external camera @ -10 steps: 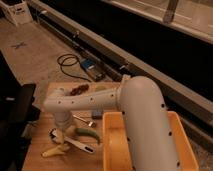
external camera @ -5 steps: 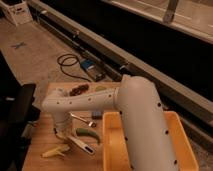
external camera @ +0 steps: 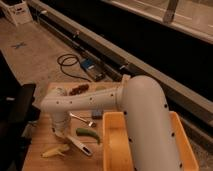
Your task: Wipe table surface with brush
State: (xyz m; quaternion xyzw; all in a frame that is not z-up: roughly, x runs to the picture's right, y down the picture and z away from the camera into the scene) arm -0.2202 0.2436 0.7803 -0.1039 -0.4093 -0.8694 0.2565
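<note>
Table surface (external camera: 36, 146) (brush (external camera: 76, 144), banana (external camera: 55, 150), tub (external camera: 112, 150))

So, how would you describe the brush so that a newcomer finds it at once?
Start at the big yellow tub on the wooden table. Just left of the tub lies the brush, slanting, its upper end at the shut gripper. Its long white handle with a dark tip sets it apart from the yellow banana and green object beside it.

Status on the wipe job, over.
Gripper shut, low at brush end; hold unclear. Brush flat on table surface. Banana, green item close by.
</note>
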